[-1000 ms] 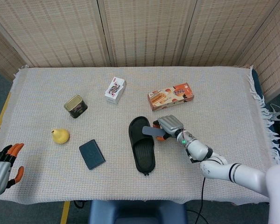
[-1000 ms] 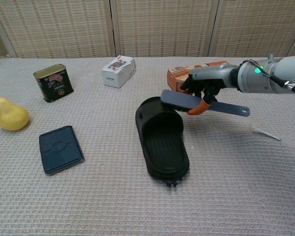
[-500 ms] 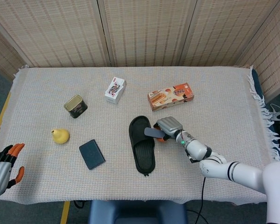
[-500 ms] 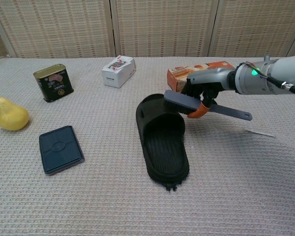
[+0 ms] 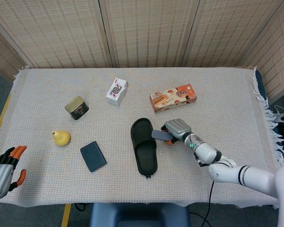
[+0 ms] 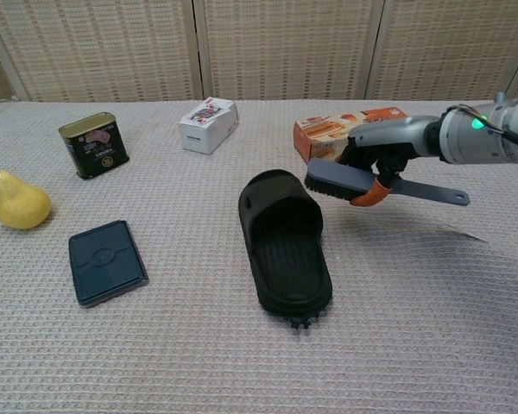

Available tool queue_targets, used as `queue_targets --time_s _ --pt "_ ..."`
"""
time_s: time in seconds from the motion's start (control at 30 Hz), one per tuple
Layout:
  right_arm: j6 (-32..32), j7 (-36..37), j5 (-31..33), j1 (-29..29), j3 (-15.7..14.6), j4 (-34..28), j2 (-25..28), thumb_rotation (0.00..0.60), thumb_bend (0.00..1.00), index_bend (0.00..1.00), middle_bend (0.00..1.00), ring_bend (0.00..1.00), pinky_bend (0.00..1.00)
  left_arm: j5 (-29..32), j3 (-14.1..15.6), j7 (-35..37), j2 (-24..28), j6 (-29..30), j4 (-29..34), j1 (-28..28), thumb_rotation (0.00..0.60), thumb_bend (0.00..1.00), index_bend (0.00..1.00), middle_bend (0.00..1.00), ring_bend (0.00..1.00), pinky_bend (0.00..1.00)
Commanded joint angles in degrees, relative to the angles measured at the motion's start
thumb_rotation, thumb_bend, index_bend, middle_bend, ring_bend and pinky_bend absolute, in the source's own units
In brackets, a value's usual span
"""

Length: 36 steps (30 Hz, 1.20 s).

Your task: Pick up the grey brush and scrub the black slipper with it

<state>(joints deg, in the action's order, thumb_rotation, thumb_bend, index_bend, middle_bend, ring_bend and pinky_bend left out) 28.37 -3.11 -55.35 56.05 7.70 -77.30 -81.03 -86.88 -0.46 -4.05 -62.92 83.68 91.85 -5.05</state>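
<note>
The black slipper lies sole-down in the middle of the table, toe end away from me. My right hand grips the grey brush by its handle, bristles down, just right of the slipper's strap. In the chest view the brush head hangs beside the strap's right edge, and I cannot tell whether it touches. The handle sticks out to the right. My left hand hovers over the table's front left corner, fingers apart, holding nothing.
A yellow pear and a dark blue flat case lie left of the slipper. A tin can, a card box and an orange snack box stand further back. Woven screens close off the far side.
My right hand has drawn the brush to the right, off the slipper's strap to its right edge. The left hand has stayed almost still in the head view.
</note>
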Motion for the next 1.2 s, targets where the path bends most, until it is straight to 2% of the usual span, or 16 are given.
queue_targets --time_s 0.03,0.4,0.83,1.03,1.2 --pt "-0.55 -0.15 0.60 1.10 0.51 0.93 -0.77 0.600 0.39 0.72 0.60 0.55 0.72 0.12 -0.06 0.10 0.04 -0.10 -0.05 -0.05 0.600 0.49 0.08 0.10 0.08 0.21" --pt "-0.51 -4.45 5.54 5.63 -0.23 2.65 -2.99 0.600 0.39 0.72 0.60 0.55 0.72 -0.03 0.01 0.88 0.43 0.11 -0.04 0.09 0.600 0.49 0.08 0.10 0.08 0.21" --pt "0.66 -10.00 11.76 6.10 -7.53 -0.91 0.87 0.600 0.39 0.73 0.60 0.55 0.72 -0.73 0.29 0.27 0.17 0.13 0.14 0.02 0.600 0.49 0.07 0.10 0.08 0.21" --pt "2.00 -10.59 12.61 5.89 -8.21 -2.17 1.48 0.600 0.39 0.73 0.60 0.55 0.72 -0.68 0.31 0.05 0.01 -0.13 0.12 -0.10 0.600 0.49 0.08 0.10 0.08 0.21" --pt "2.21 -9.37 12.62 6.51 -6.25 -1.30 0.32 0.600 0.40 0.73 0.60 0.55 0.72 -0.23 0.12 0.15 0.00 -0.60 0.01 -0.34 0.600 0.49 0.07 0.10 0.08 0.22"
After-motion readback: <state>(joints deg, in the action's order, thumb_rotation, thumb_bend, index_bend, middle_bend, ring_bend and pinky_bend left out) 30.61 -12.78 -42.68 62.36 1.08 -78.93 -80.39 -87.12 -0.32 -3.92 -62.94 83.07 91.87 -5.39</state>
